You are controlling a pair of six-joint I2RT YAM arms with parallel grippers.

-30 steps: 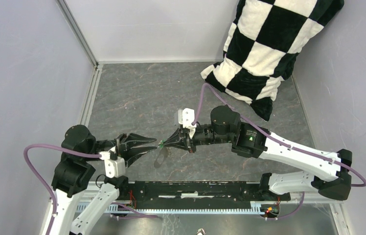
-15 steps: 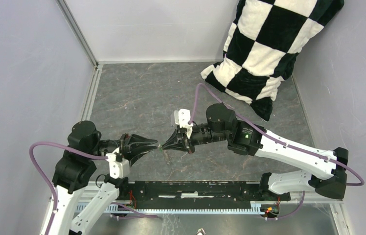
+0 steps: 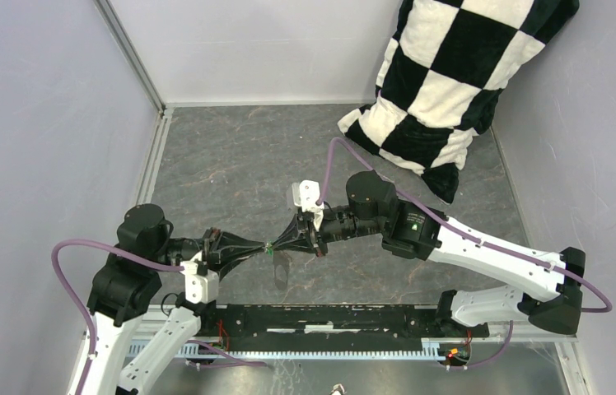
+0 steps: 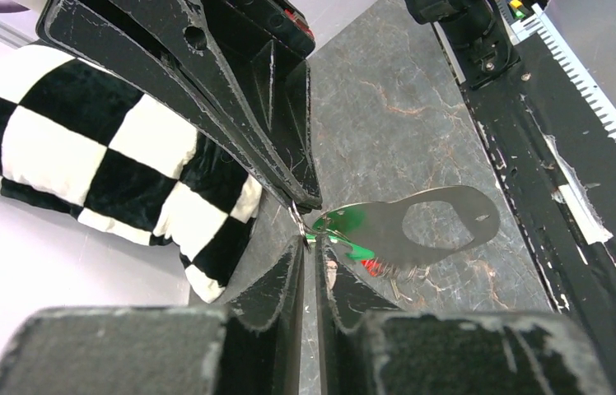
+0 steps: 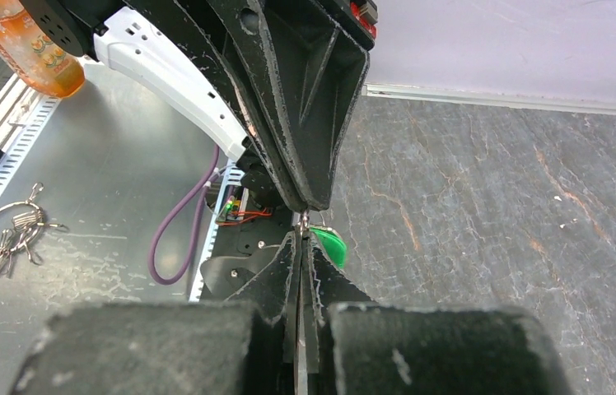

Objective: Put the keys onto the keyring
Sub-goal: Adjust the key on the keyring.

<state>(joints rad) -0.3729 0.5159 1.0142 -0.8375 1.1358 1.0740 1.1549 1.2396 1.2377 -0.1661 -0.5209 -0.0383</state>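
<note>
- Keyring (image 4: 383, 224) dangling clear of worktop (image 3: 231, 164), close to near edge, left of middle.
- Green key (image 4: 339, 224) and red key (image 4: 375, 265) bunched at its narrow end.
- Right pincer (image 3: 276, 244) pressed together on a small metal link at keyring's top.
- Left pincer (image 3: 259, 247) pressed together too, tip to tip with right, touching green key; actual grip on it: cannot tell.
- Checked pillow (image 3: 445, 82) in far right corner.

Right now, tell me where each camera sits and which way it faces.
Top external: above, behind the robot, looking down at the table; both arms show, left pincer meeting right pincer.
Left wrist: past its own fingers at the keyring and checkered pillow.
Right wrist: past its own fingers toward the left arm.
Wrist views share the green key.
</note>
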